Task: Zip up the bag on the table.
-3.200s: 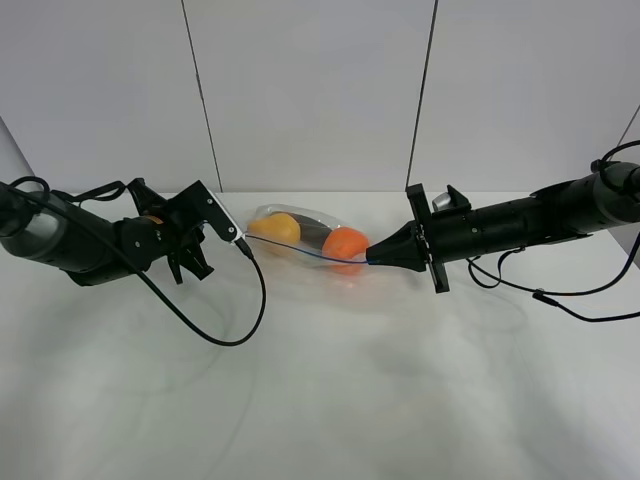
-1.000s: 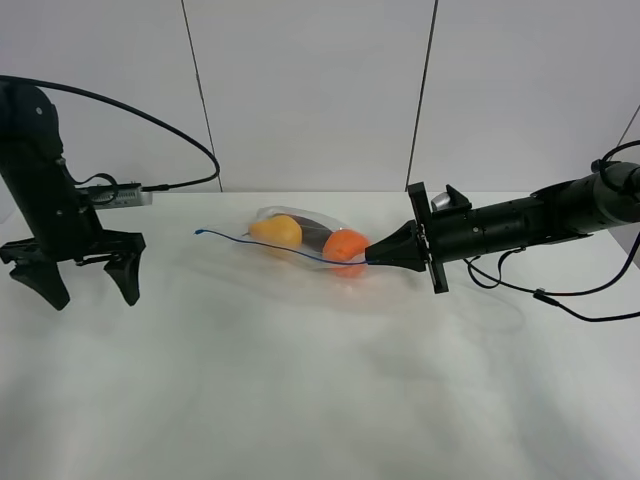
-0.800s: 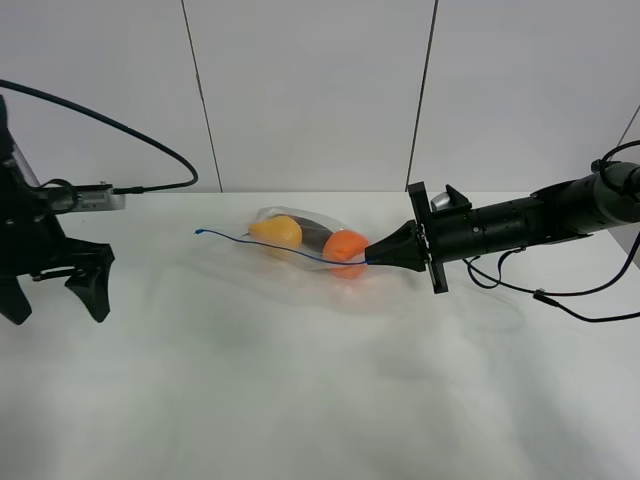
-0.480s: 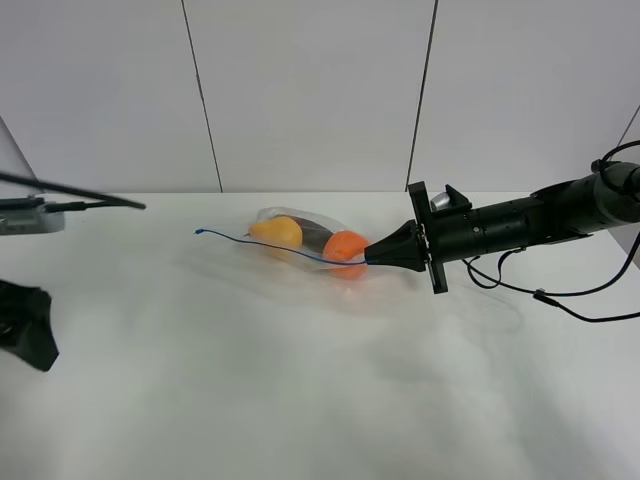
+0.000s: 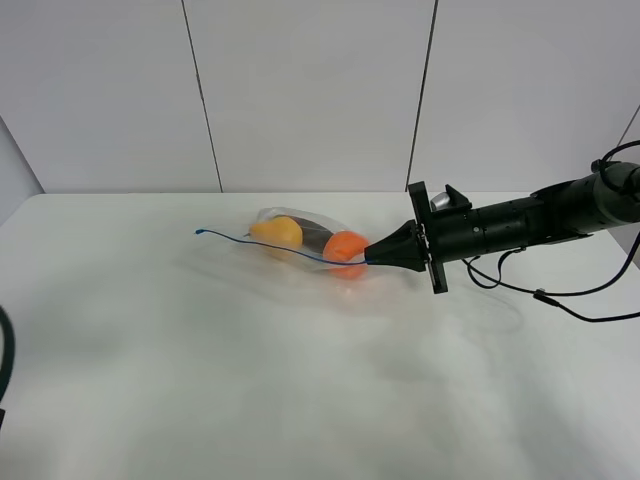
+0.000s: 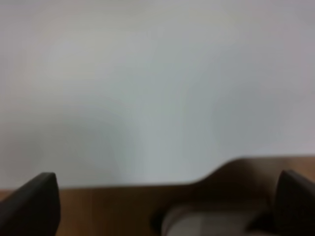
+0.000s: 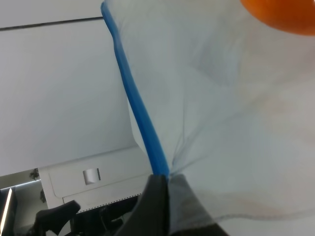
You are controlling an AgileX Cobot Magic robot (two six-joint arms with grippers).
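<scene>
1. High cam: the bag (image 5: 300, 243) lies flat on the white counter (image 5: 300, 400), a bit back of centre, w/ a yellow pear (image 5: 277, 231), an orange (image 5: 346, 245) and a dark item (image 5: 313, 233) between them showing through the plastic.
2. Blue zipper strip (image 5: 270, 246) runs along the bag's near long edge, from a free tip at left to the right pincer (image 5: 371, 257).
3. Right pincer reaches in low from the right side, fingers together, clamped on the bag's right end where the strip ends.
4. Right wrist cam shows what the high cam can't: the strip (image 7: 140, 118) going straight into the shut tips (image 7: 160, 183), clear plastic bunched and creased around the pinch. Orange (image 7: 280, 14) only a sliver at the frame edge; pear and dark item not in this view.
5. Left pincer: not in the high view, only a bit of dark cable (image 5: 5, 350) at the left edge.
6. Left wrist cam, blurry: two dark fingertips (image 6: 32, 204) far apart at the frame corners, so left pincer (image 6: 162, 204) stands wide apart, nothing between. Pale surface ahead, brown band below. No bag in this view.
</scene>
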